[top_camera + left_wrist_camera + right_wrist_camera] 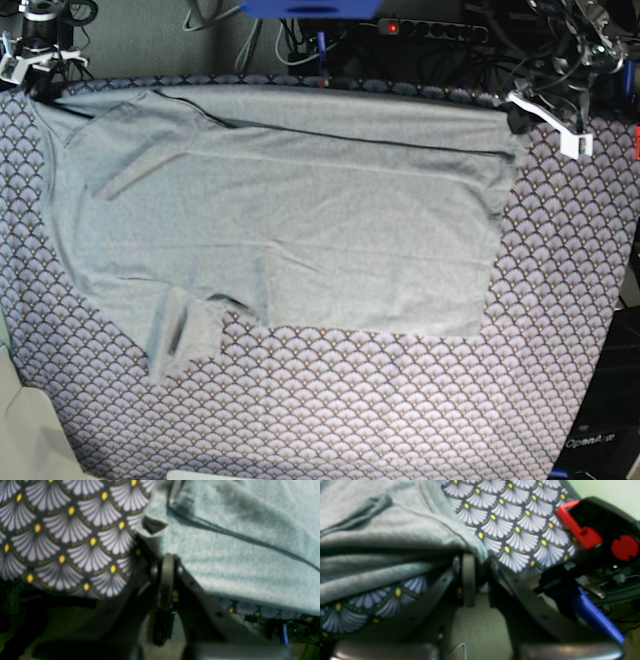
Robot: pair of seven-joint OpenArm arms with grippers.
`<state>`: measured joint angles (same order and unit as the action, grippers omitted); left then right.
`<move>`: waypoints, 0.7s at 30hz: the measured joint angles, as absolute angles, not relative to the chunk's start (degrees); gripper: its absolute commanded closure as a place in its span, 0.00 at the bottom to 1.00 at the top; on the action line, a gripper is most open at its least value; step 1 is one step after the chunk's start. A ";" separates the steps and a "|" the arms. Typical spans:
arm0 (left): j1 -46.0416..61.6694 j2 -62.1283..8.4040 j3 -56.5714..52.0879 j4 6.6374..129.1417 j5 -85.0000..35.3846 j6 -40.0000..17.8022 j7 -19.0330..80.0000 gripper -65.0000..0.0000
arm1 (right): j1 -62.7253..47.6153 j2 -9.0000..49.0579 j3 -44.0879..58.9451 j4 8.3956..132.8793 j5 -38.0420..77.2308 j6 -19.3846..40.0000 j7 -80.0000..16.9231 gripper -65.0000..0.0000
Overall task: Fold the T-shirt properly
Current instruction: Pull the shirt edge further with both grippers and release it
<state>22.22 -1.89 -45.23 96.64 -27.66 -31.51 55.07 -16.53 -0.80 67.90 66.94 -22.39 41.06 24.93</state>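
While the T-shirt lay spread across the far half of the worktop, we saw the left end effector pinched on its far right corner; whether the right end effector gripped the far left corner we could not tell. Only "OpenArm" was readable at lower right.

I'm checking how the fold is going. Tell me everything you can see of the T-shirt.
The T-shirt is plain light heather-grey, of thin soft fabric, without print. It lies flat on the purple scallop-patterned cloth, folded along the far edge, where a dark line runs. One short sleeve sticks out at the near left, slightly rumpled; mild creases cross the body. The left hand is shut at its far corner; the right hand sits at the other far corner, fabric draped over its tips.
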 measured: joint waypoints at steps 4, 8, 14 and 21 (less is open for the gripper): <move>22.17 -1.91 -45.12 96.64 -27.49 -31.22 54.59 0.79 | -16.38 -0.95 68.10 67.00 -23.22 40.69 25.43 0.75; 22.20 -2.07 -45.25 96.68 -27.00 -31.59 54.35 0.65 | -16.38 -0.95 68.10 67.20 -23.44 40.66 25.28 0.73; 21.54 -2.11 -45.25 96.73 -26.17 -38.72 54.94 0.65 | -16.51 -0.91 68.10 67.22 -23.59 40.64 25.34 0.71; 21.04 -2.85 -45.23 96.73 -26.37 -38.89 55.02 0.65 | -15.55 -1.50 68.58 67.24 -23.59 40.56 25.10 0.71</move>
<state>21.04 -2.85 -45.23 96.73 -26.37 -38.89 55.02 -15.55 -1.50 68.58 67.24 -23.59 40.56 25.10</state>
